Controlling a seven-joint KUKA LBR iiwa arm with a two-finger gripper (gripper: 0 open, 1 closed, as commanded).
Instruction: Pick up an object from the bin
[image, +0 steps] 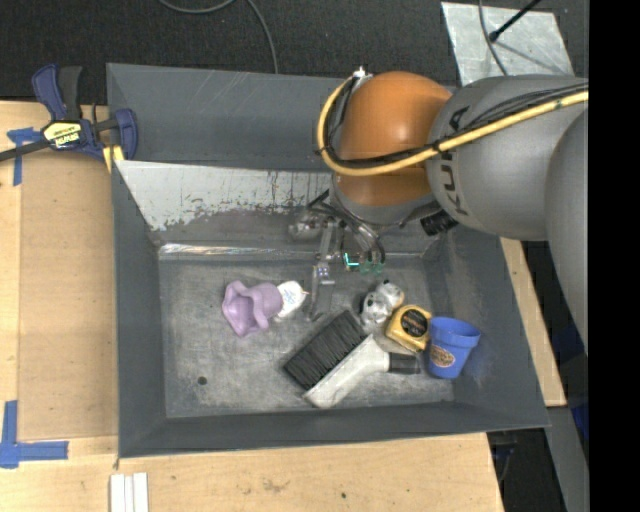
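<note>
Bin interior, seen from above. The black brush (322, 352) with a white handle lies slantwise at the near middle of the bin (140, 330). Its bristle head is the thing closest below the gripper (322, 300), which hangs just far of that head. Whether the gripper is open or closed cannot be told. Just left of the gripper lies a small white piece (290, 297), touching a purple figure (248, 306). To the right sit a silvery round thing (380, 303), a yellow tape measure (410, 327) and a blue cup (452, 347), crowded against the brush handle. A sound grasp would probably take the brush head across its narrow width. The descent should be straight and kept clear of the white piece, since the crowded right side leaves little room.
</note>
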